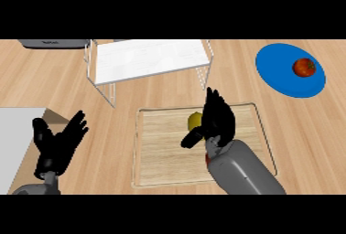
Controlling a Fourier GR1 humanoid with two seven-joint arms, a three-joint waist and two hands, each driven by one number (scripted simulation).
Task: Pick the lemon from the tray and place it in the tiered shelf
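Note:
A yellow lemon (194, 119) lies on the wooden tray (159, 151), in its upper middle part. My right hand (218, 119) is over the tray right beside the lemon, covering its right side; the fingers point up and away and look relaxed, with the thumb (192, 137) reaching out just below the fruit. The white tiered shelf (148, 59) with thin wire legs stands behind the tray, toward the upper left. My left hand (59, 141) rests open at the lower left, fingers up, off the tray.
A blue plate (278, 75) at the upper right carries a red tomato (304, 67). A grey slab (17, 137) occupies the left edge, and a dark grey object (52, 43) sits at the top left. Bare wooden counter surrounds the tray.

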